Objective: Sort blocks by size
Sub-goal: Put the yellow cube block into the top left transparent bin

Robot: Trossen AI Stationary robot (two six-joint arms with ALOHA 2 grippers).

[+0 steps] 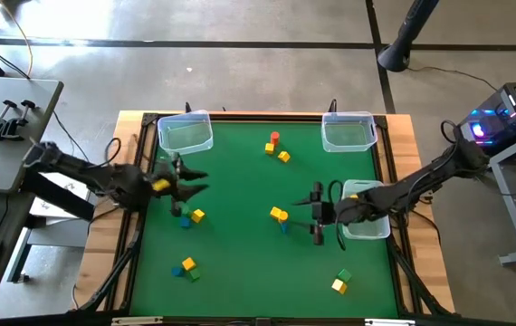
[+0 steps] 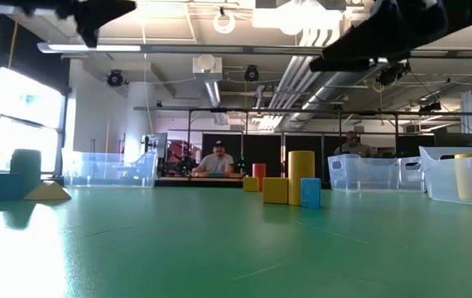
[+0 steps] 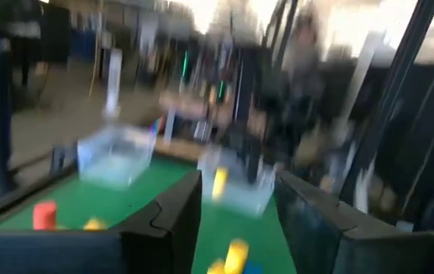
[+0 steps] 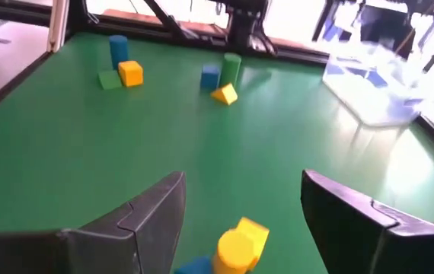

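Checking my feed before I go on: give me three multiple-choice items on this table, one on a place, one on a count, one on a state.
1. Where is the red block?
A. by the far edge, between the two far bins
B. inside a bin
C. at the near left corner

2. How many clear bins show in the high view?
A. two
B. three
C. five

3. How are the right gripper's jaws?
A. shut on a blue block
B. shut on nothing
C. open over a yellow block

Key: 1 A, the high view shows it there. 2 B, two at the far corners, one at the right edge. 3 C, the right wrist view shows the gap. The left gripper, also open, hangs over the left side.
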